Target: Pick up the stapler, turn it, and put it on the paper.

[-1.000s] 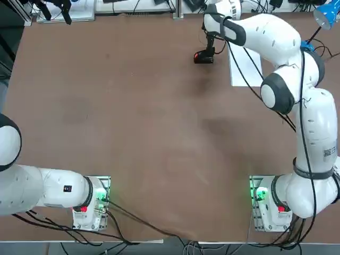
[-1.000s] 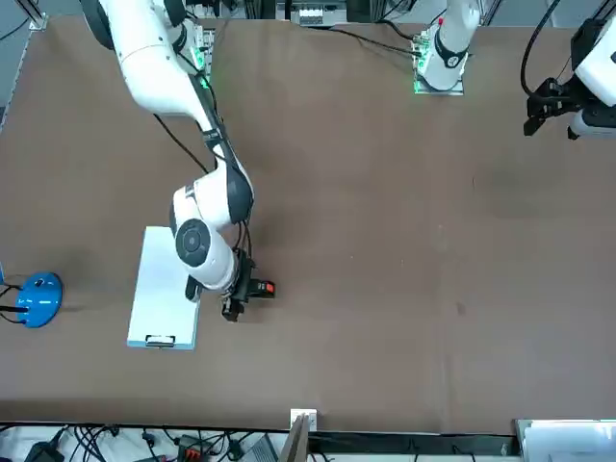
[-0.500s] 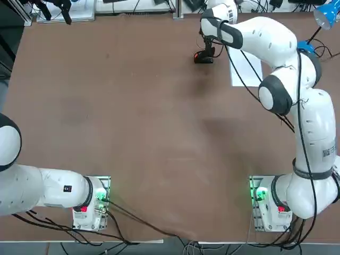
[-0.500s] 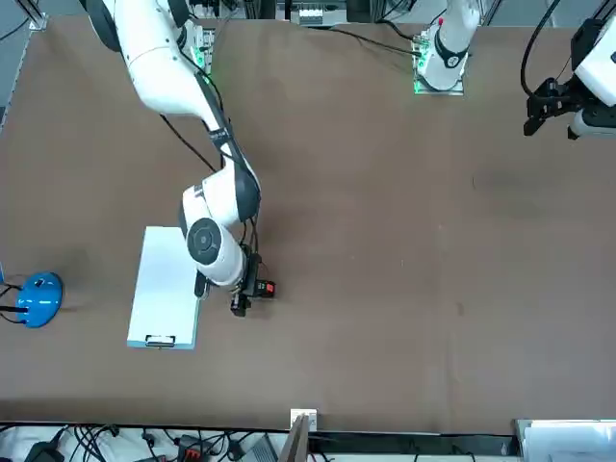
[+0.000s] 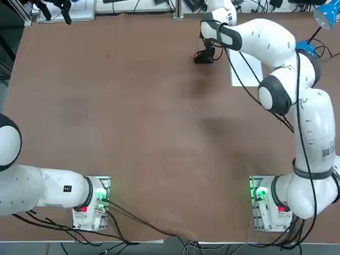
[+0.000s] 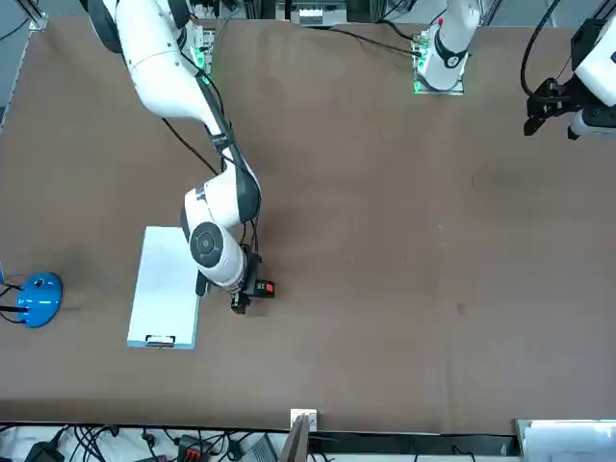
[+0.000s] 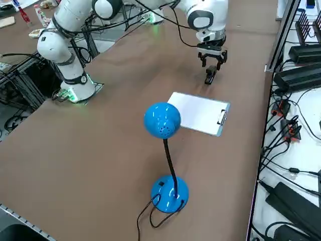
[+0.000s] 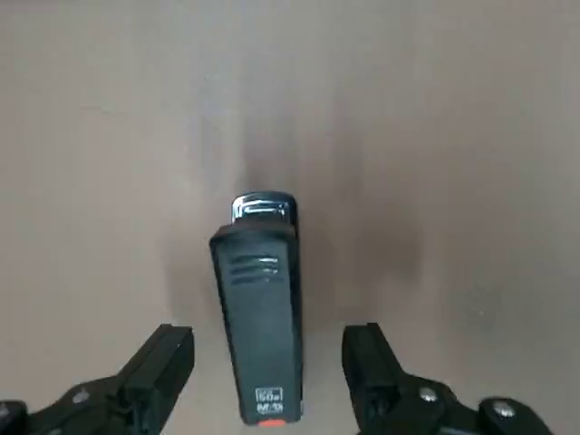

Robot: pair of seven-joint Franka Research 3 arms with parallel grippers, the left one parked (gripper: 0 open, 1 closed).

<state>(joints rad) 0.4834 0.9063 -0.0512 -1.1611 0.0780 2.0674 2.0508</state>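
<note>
While the right gripper (image 8: pixel 263 362) hangs over the stapler (image 8: pixel 258 308) w/ fingers spread either side, not touching, the stapler lies on the table (image 5: pixel 133 117) upper centre, beside the paper (image 6: pixel 166 284). Risk, probably: uneven closing could skew or push it.

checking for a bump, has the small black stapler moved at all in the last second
No. The small black stapler lies equally far from the white paper sheet as before.

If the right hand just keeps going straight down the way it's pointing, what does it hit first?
Most likely the stapler. The right hand is open and points down at the table, one finger on either side of the stapler's body and clear of it. How far above it is unclear.
</note>
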